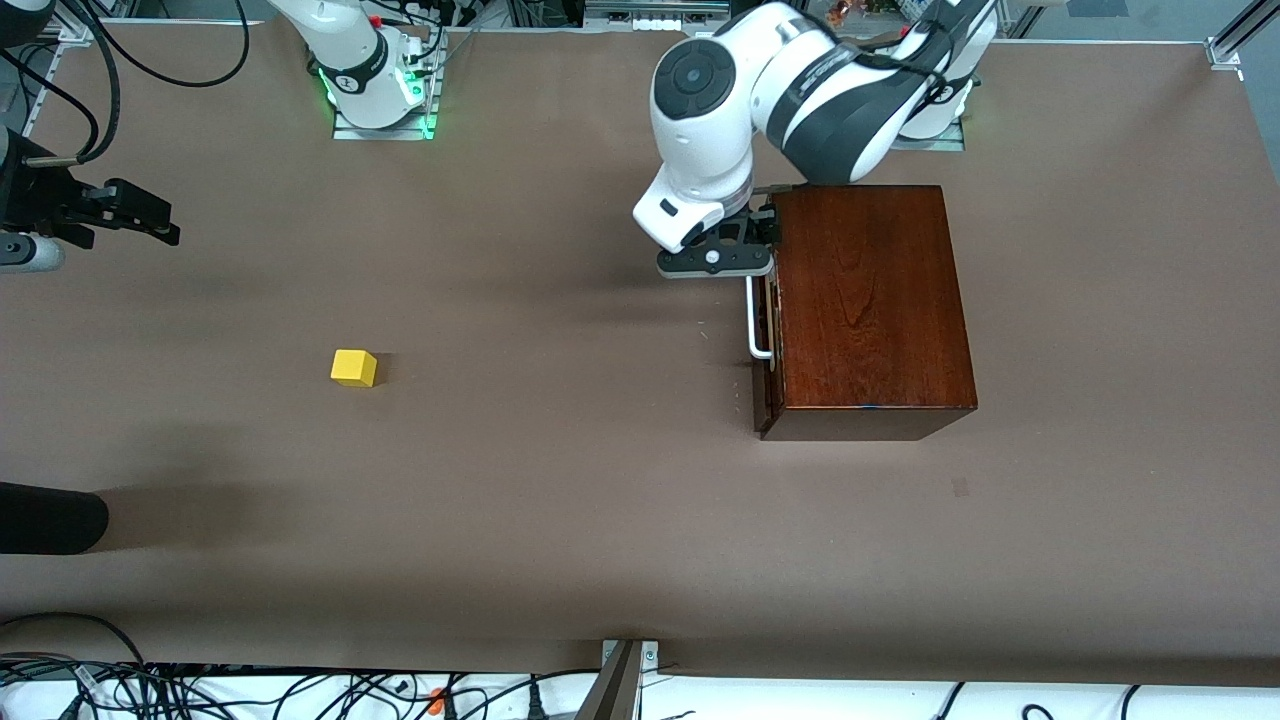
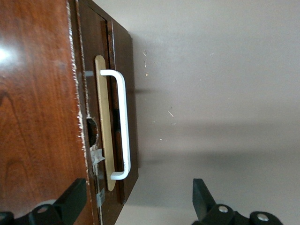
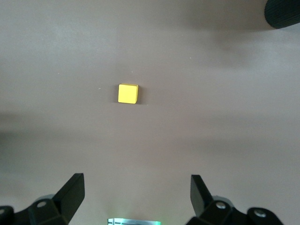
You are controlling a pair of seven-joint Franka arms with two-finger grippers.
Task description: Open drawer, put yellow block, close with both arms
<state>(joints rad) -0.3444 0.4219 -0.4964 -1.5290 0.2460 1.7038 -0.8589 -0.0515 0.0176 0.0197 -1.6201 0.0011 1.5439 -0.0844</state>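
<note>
The drawer (image 1: 768,345) is shut in the mahogany box (image 1: 865,300), its white bar handle (image 1: 757,318) facing the right arm's end of the table. My left gripper (image 1: 716,262) hangs open over the end of the drawer front farther from the front camera. In the left wrist view the left gripper (image 2: 136,199) has one finger (image 2: 70,201) over the box top and the other over the table, just short of the handle (image 2: 123,126) and touching nothing. The yellow block (image 1: 354,367) lies alone on the table. My right gripper (image 1: 150,215) is open and empty, up in the air at the right arm's end; the block (image 3: 127,93) shows ahead of the right gripper (image 3: 136,194).
A black rounded object (image 1: 50,520) pokes in at the right arm's end of the table, nearer the front camera than the block, and shows again as the black object (image 3: 283,11). Brown table (image 1: 560,480) stretches between block and box. Cables run along the table's edges.
</note>
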